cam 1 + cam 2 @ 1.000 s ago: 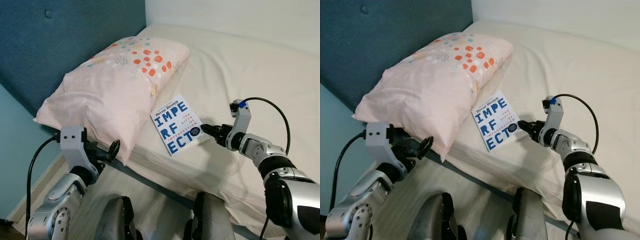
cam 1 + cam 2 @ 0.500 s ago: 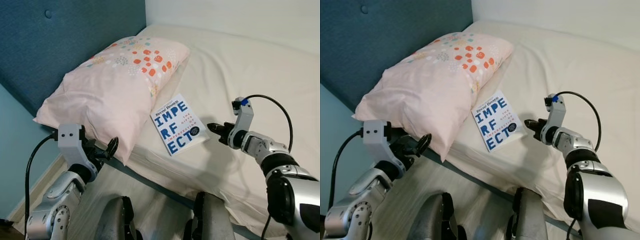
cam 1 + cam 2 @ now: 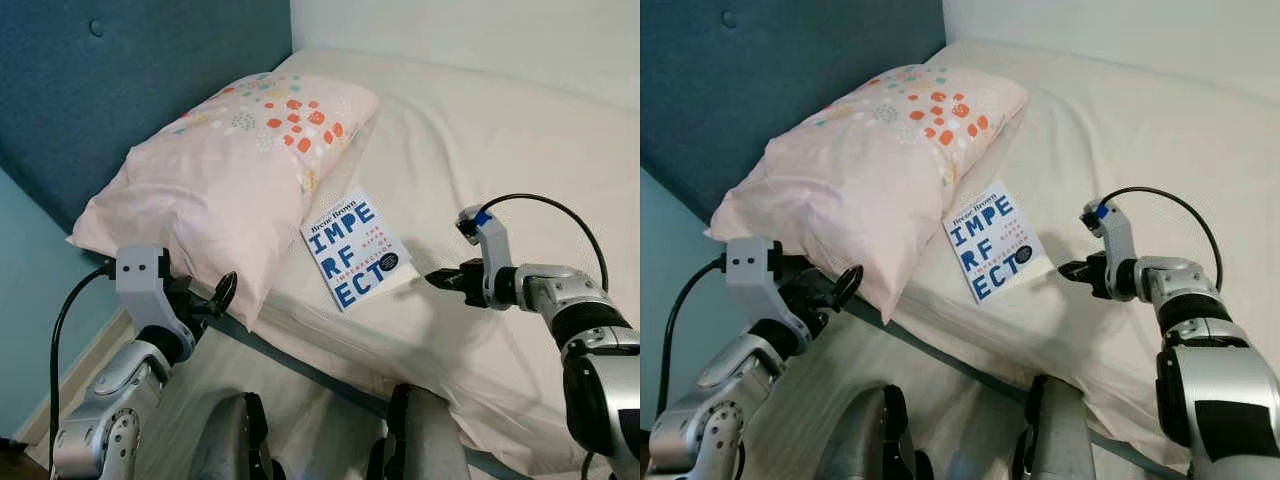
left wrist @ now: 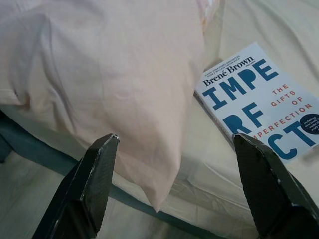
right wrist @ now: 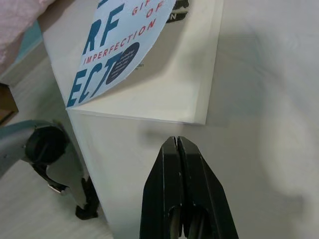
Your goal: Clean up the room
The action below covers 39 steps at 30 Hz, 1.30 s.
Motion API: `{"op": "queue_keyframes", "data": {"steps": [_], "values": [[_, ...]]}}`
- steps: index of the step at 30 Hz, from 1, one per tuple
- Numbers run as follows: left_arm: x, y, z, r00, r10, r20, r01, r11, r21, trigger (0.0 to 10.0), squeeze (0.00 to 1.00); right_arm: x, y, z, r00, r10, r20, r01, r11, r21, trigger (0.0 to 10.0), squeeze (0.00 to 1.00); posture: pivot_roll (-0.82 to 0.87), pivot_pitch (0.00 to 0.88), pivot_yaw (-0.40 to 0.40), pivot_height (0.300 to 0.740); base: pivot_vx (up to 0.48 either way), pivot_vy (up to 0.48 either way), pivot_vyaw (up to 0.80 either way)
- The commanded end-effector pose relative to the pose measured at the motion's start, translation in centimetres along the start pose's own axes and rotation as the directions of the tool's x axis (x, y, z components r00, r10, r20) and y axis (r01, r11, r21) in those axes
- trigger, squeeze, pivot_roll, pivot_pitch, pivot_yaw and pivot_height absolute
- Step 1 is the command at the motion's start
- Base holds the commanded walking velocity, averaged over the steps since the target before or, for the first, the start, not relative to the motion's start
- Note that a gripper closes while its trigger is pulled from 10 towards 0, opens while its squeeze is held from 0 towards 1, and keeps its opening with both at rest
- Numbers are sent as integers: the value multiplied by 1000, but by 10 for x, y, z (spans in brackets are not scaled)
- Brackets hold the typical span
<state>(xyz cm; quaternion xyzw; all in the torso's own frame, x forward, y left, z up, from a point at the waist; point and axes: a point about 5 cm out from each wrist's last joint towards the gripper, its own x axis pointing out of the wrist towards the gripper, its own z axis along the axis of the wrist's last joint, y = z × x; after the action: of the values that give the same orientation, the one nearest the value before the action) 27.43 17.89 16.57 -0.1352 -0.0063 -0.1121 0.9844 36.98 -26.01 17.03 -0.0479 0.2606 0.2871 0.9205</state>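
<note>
A white paperback book (image 3: 356,249) with big blue letters lies flat on the cream bed sheet (image 3: 500,170), its upper edge against a pink dotted pillow (image 3: 230,165). My right gripper (image 3: 433,278) hovers just off the book's lower right corner, fingers shut with nothing between them; the right wrist view looks along them at the book (image 5: 149,64), whose pages face the tips. My left gripper (image 4: 174,184) is open below the pillow's (image 4: 114,74) front corner, beside the bed's edge. The left wrist view also catches the book (image 4: 259,99).
A dark teal headboard (image 3: 120,90) rises behind the pillow. The mattress edge and grey bed frame (image 3: 300,365) run across below the book. My own legs (image 3: 420,435) stand against the bedside on the pale wooden floor.
My right gripper has drawn back from the book's edge, moving right and slightly down, away from the cover. The left arm has barely shifted. The book stays put.
</note>
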Motion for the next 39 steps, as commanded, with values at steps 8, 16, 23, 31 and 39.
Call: {"op": "queue_keyframes", "data": {"steps": [8,16,23,31,39], "values": [[-7,-3,-5,999,-23,-24,24,1000,19,10000,0,-12,-5,0,987,56,151,-74,991,114,10000,1000,143,306,25,574,0,0,0],[-17,-39,-9,948,-315,-48,316,949,23,10000,0,-3,-4,-23,980,-36,197,-34,939,343,10000,1000,143,302,29,574,0,0,0],[-18,-73,-13,876,-479,-52,482,872,87,10000,0,5,1,-27,958,-83,273,-71,859,508,10000,1000,142,307,39,574,0,0,0],[-16,-75,-10,868,-495,-50,497,861,109,10000,0,13,7,-12,953,-76,294,-81,868,490,10000,1000,144,316,34,574,0,0,0],[-19,-69,-12,880,-472,-56,476,871,120,10000,0,28,21,3,951,-24,309,-122,888,444,10000,0,151,324,24,574,0,0,0]]}}
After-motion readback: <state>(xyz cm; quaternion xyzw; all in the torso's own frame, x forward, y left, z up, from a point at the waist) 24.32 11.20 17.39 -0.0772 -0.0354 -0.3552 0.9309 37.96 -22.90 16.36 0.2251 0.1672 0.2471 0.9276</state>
